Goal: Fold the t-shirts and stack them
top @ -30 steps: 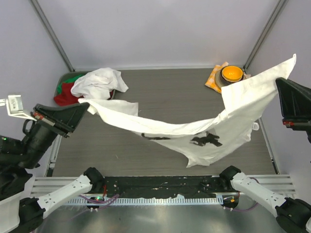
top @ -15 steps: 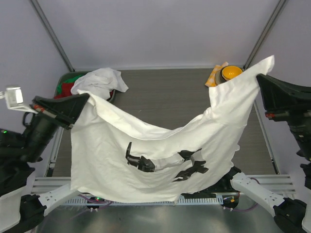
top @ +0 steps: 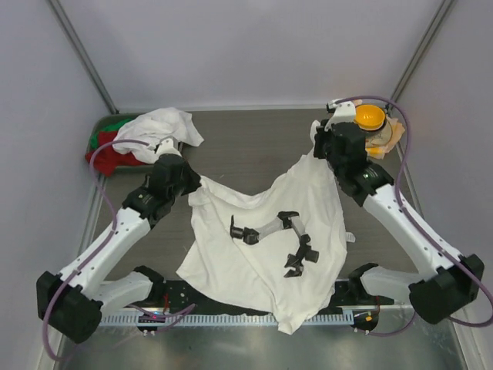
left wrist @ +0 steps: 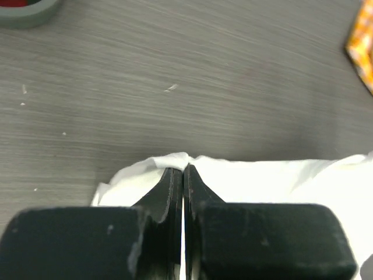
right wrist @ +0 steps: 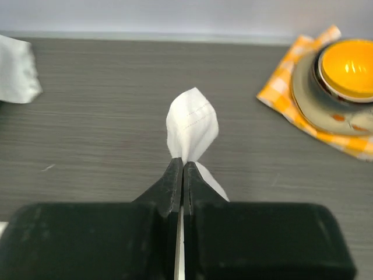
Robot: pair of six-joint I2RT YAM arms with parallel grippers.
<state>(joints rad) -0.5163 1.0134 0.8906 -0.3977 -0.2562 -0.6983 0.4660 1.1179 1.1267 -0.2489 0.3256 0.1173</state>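
Nothing can be read; the black print on the t-shirt shows no legible letters.

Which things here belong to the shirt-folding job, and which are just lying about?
Job:
- printed t-shirt, held up by both grippers
- crumpled white t-shirt, far left
- red and green garments

Lying about:
- orange bowl
- checked cloth

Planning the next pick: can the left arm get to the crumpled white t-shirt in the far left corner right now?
Probably not yet: the left gripper is shut on an edge of the printed t-shirt. Once released, nothing stands between it and the crumpled t-shirt nearby.
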